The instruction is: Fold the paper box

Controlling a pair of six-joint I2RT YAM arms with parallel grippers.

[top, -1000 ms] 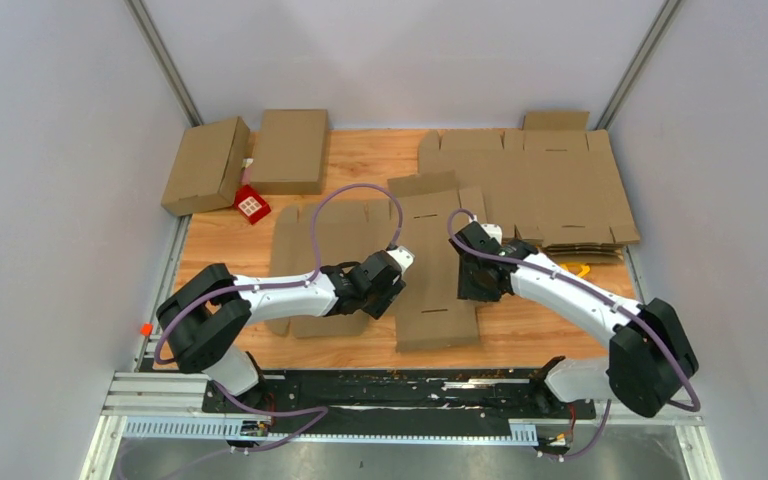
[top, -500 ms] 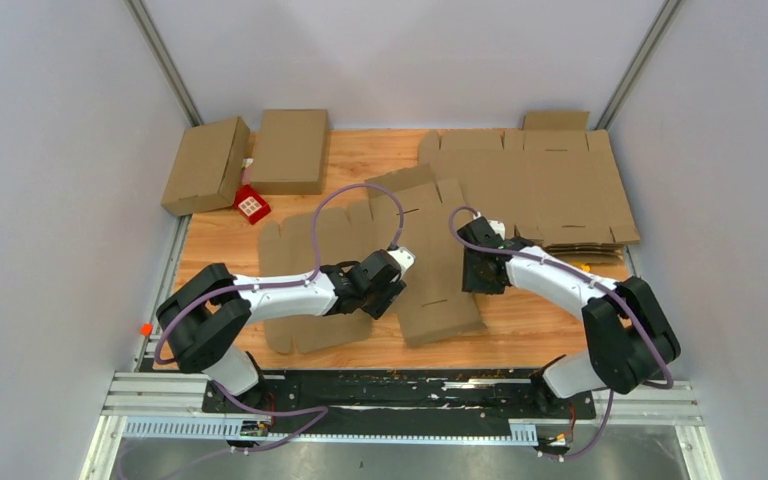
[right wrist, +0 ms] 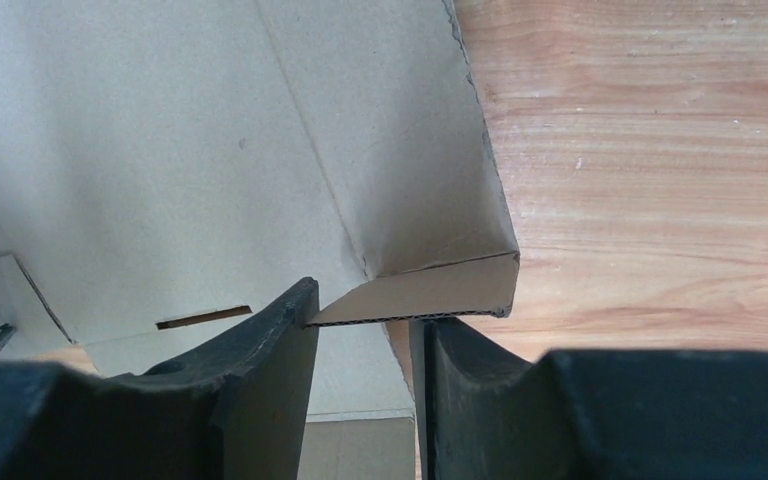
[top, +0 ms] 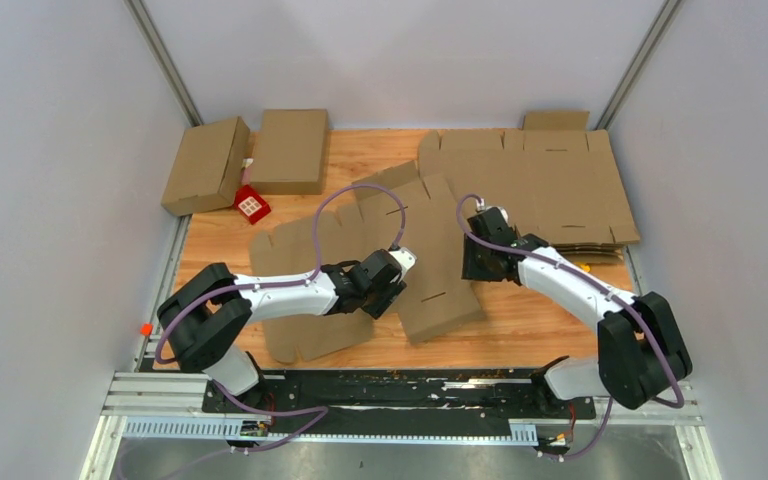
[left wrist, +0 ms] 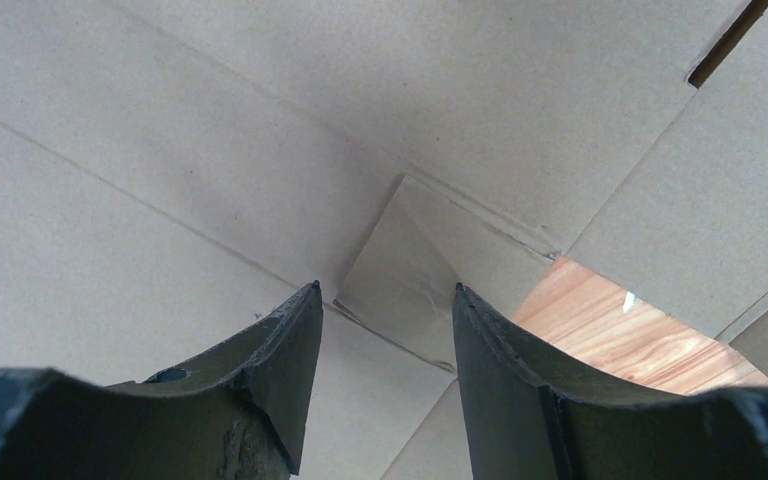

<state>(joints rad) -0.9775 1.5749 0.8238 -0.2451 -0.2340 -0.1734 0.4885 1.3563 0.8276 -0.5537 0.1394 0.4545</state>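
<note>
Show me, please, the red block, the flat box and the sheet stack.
Red block [top: 251,205]: top view, its top face.
Flat box [top: 440,310]: top view, its near panel.
Sheet stack [top: 550,190]: top view, top sheet's middle.

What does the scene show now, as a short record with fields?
work piece: flat box blank, askew on the table
left fingers: apart, over the blank, small flap beyond their tips
right fingers: apart, at the blank's right edge, raised flap at their tips
back right: stack of flat blanks
back left: folded boxes
</note>
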